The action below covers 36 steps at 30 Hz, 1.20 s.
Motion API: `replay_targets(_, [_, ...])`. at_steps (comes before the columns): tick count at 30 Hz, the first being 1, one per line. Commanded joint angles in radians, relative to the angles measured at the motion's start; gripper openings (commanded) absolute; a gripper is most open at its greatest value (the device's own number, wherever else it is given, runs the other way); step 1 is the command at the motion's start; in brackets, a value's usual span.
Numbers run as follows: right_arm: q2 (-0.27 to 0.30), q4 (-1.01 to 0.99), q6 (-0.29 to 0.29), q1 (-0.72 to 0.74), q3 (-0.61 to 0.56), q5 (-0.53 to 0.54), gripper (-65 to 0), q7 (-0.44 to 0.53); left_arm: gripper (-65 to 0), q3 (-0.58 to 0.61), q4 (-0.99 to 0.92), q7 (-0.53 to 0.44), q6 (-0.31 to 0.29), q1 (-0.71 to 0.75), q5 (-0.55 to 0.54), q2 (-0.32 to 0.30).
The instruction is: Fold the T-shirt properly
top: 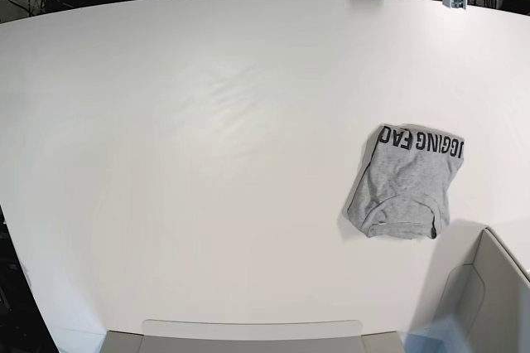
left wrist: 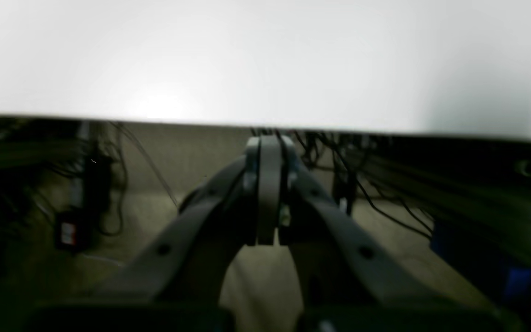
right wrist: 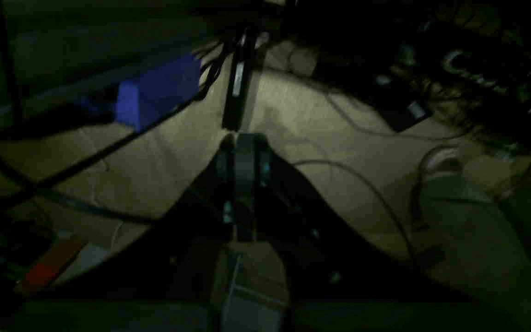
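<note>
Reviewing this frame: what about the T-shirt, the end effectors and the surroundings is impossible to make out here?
- T-shirt: base view only; the fold hides most of the lettering and everything beneath the top layer.
- Left end effector: left wrist view, blurred; shut, holding nothing.
- Right end effector: right wrist view, very dark; details lost.
- Floor clutter under the table: both wrist views, blur or darkness defeats identification.
- Grey box: base view, cut by the frame corner.

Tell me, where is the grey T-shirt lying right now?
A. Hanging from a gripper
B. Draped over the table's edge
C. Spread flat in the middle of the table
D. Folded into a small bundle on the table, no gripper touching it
D: the T-shirt lies as a compact folded bundle on the white table, with lettering along its top edge and no gripper near it.
</note>
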Motion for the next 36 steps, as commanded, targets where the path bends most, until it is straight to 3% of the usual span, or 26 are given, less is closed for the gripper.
replay_targets(1, [0.002,-0.012,0.0,-0.014,0.001,0.004,-65.0,0.006,-65.0,-0.004,0.002,-0.023,-0.003,0.028,-0.008,-0.007])
replay_targets(6, [0.002,-0.143,0.002,0.009,0.001,0.004,-65.0,0.007,-65.0,0.005,-0.121,-0.046,-0.005,0.031,-0.008,-0.006])
replay_targets(9, [0.002,-0.241,0.003,0.045,0.001,0.004,-65.0,0.021,-65.0,0.016,-0.245,-0.136,-0.005,0.031,-0.006,-0.006])
replay_targets(14, [0.007,-0.442,0.003,0.083,-0.022,0.002,-65.0,0.184,-65.0,0.117,-0.471,-0.297,-0.003,0.02,0.123,-0.006])
replay_targets(17, [0.01,-0.554,0.003,0.117,-0.057,0.002,-65.0,0.237,-65.0,0.142,-0.615,-0.385,-0.003,-0.016,0.141,0.01])
replay_targets(26, [0.007,-0.913,0.002,0.261,-0.094,0.002,-65.0,0.386,-65.0,0.156,-1.126,-0.547,-0.003,-0.221,0.173,-0.027])
replay_targets(30, [0.004,-1.08,0.003,0.344,-0.102,0.002,-65.0,0.425,-65.0,0.145,-1.422,-0.682,0.003,-0.362,0.296,-0.049])
replay_targets(36, [0.006,-1.344,0.0,0.462,-0.142,0.002,-65.0,0.558,-65.0,0.156,-1.853,-0.911,0.003,-0.538,0.311,-0.119])
